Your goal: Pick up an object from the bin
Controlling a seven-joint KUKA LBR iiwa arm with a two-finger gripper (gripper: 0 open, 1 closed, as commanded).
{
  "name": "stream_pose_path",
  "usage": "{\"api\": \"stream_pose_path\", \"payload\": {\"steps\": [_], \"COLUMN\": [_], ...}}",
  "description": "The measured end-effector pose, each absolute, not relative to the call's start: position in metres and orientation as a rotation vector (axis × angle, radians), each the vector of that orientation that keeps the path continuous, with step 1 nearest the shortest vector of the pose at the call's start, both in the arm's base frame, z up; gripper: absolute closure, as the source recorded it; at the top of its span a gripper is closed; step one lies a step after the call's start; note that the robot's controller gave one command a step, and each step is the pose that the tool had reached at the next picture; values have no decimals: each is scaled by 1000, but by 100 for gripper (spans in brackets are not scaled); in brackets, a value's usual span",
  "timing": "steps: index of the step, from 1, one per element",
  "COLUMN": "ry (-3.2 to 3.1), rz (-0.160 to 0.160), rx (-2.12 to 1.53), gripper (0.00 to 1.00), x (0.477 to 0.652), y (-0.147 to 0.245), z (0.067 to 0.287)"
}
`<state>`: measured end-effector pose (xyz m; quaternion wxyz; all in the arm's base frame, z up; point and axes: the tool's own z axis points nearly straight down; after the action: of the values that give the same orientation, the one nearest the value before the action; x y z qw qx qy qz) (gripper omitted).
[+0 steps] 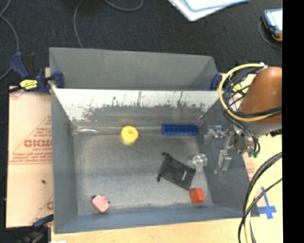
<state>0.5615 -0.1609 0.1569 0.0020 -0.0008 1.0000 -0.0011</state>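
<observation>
An orange cover, looped yellow-black cables, a silver claw.

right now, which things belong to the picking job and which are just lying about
Job: gripper, grey bin, black flat piece, orange block, blue bar, yellow disc, pink piece.
Lying about: white papers, outside the bin.

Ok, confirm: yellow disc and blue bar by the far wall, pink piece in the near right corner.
Wrong corner: the camera view shows the pink piece in the near left corner. The yellow disc and blue bar are by the far wall.
</observation>
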Motion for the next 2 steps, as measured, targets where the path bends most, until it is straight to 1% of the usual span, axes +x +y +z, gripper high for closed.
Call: {"api": "stream_pose_path", "payload": {"steps": [1, 2], "ry": [3139, 3129], "rz": [0, -4], "rx": [163, 147], "gripper": [0, 0], "x": [545, 538], "y": [-63, -58], "z": [70, 115]}}
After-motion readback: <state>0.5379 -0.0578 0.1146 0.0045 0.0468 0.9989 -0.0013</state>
